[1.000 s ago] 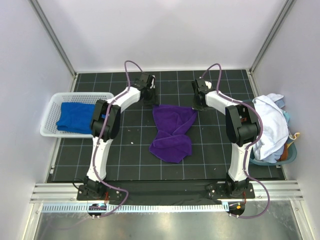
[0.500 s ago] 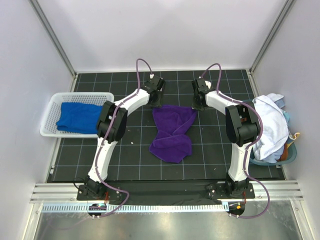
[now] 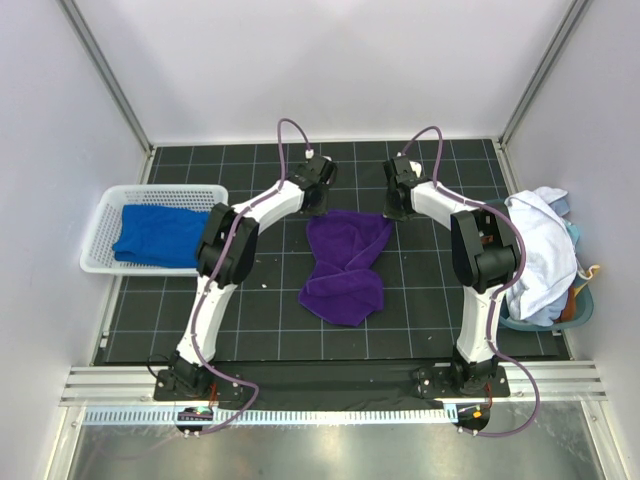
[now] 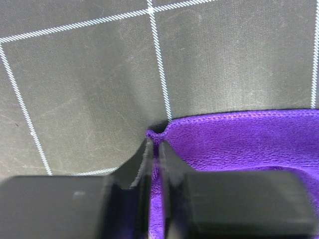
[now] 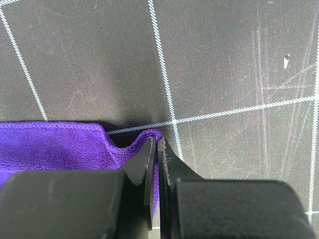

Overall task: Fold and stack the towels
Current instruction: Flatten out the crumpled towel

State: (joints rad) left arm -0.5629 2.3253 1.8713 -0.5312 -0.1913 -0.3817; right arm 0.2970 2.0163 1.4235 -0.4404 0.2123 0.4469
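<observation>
Left gripper [image 4: 154,145] has swung right and now pinches the far-left corner of the deep purple soft towel [image 3: 345,262] lying mid-table. Right gripper [image 5: 155,143] clamps its far-right corner, both arms outstretched.

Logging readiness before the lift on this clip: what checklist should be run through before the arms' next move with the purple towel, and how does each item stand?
1. Left gripper shut on the far-left corner of the purple towel: ok.
2. Right gripper shut on its far-right corner: ok.
3. Towel lying flat: not ok, near half twisted and bunched.
4. Blue towel out of the way in the basket: ok.
5. Depth of cloth in each pinch: cannot tell.
</observation>
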